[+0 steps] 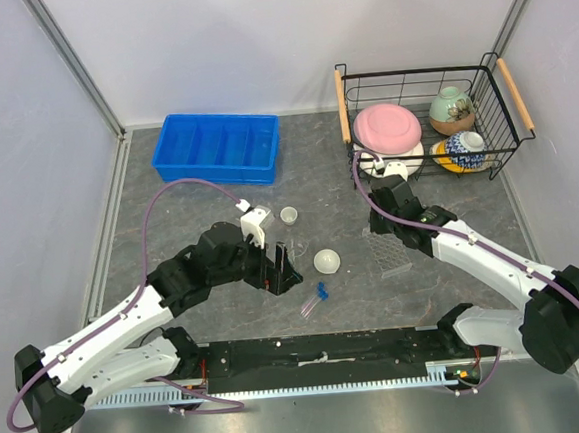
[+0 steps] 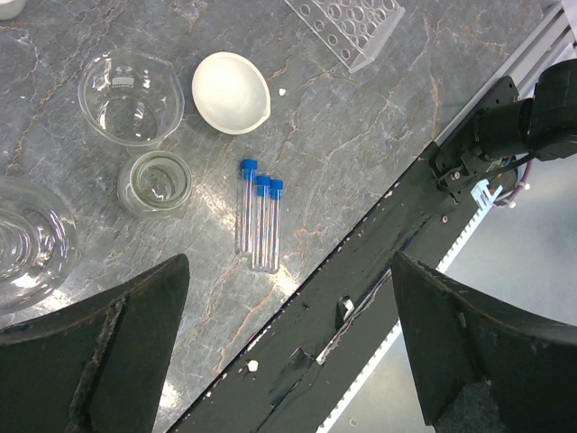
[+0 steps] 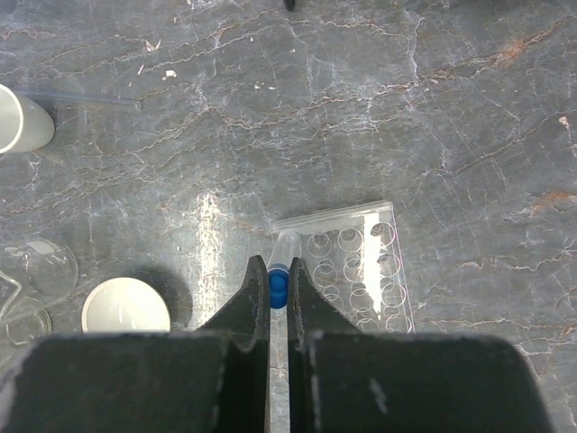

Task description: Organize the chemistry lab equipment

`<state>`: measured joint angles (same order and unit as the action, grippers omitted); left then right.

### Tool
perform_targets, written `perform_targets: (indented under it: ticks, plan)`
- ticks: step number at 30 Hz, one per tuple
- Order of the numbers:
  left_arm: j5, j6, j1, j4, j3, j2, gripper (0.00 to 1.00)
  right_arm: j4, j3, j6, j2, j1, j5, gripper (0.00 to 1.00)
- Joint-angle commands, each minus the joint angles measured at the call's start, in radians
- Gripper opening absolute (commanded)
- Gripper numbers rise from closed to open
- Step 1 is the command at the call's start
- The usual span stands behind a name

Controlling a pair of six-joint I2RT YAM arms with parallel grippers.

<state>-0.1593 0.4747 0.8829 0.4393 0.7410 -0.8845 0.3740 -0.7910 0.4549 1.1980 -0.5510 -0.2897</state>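
Observation:
My right gripper (image 3: 278,267) is shut on the blue cap of a clear tube (image 3: 286,244), held upright over the far left corner of the clear plastic rack (image 3: 356,262). In the top view the right gripper (image 1: 383,230) hangs just above the rack (image 1: 394,254). My left gripper (image 2: 288,263) is open and empty above the table's front edge. Three blue-capped tubes (image 2: 259,221) lie side by side ahead of it. Beyond them are a white round dish (image 2: 231,92), a wide glass beaker (image 2: 131,97), a small beaker (image 2: 155,183) and part of a glass flask (image 2: 27,239).
A blue divided bin (image 1: 219,147) stands at the back left. A wire basket (image 1: 346,102) at the back right holds a pink plate (image 1: 387,127) and patterned bowls (image 1: 452,109). A second small white dish (image 1: 288,215) sits near the left wrist. A black rail (image 1: 320,354) runs along the front edge.

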Motion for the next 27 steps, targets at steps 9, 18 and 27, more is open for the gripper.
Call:
perform_targets:
  ticks: [9,18,27]
  plan:
    - [0.001,0.018,-0.002,-0.048,-0.003,-0.014,1.0,-0.009,0.021,-0.013,0.003,0.006,0.009,0.0]
    - [0.001,0.019,-0.002,-0.056,-0.012,-0.013,1.0,0.011,0.036,-0.021,-0.009,0.006,0.02,0.0]
    - [-0.005,0.024,-0.002,-0.073,-0.02,-0.019,1.0,0.04,0.041,-0.025,-0.043,0.005,0.03,0.0]
